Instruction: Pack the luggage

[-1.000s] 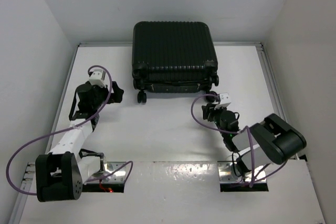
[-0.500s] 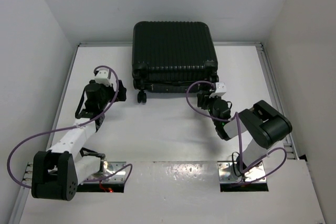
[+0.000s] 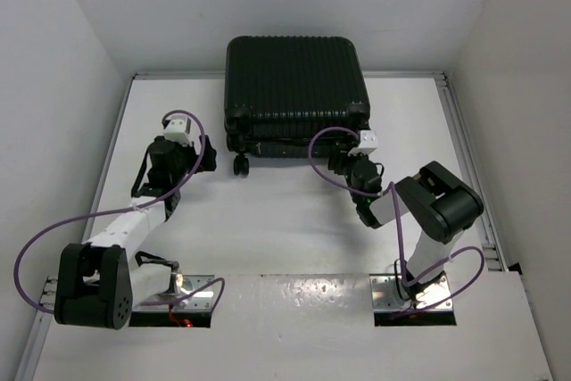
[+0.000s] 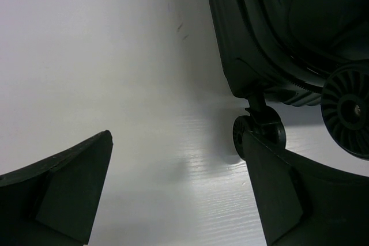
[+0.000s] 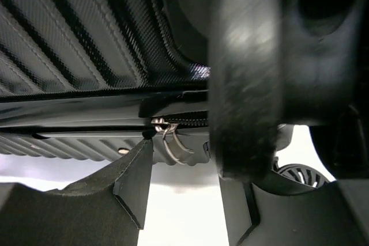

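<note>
- One luggage point(image 3: 294, 86), black hard shell, ribbed. It lies flat and closed at the far edge of the bench point(image 3: 285, 229), back against the rear wall, wheels on the side facing the arms.
- Finish: the ribs show a fine woven texture up close. The two halves meet along a dark seam point(image 5: 86, 108) with a zip track. No lining or contents visible.
- Fittings: a small black caster point(image 4: 258, 133) at the near left corner, resting on the bench, with a second, spoked wheel point(image 4: 346, 116) beside it. A metal zip pull point(image 5: 170, 141) hangs from the seam toward the right corner.
- Left tool point(image 4: 176, 142): released, jaws spread wide, empty. It sits low over the bench just beside the near left caster; whether one finger touches the caster cannot be told.
- Right tool point(image 5: 184, 168): jaws part-way apart, nothing between them. It is aimed at the seam, with the zip pull just ahead of the gap. A blurred round dark part, probably a caster, crowds the view on its right.
- Step in hand, as judged: opening the case, at the approach to the zip. Packing proper is not begun, and nothing to pack is in view.
- Next move, as judged: the right tool must advance until the thin pull sits between its fingers, clench on it, then draw it along the seam. The left tool would do well to steady the shell, since a castered case may roll or slide.
</note>
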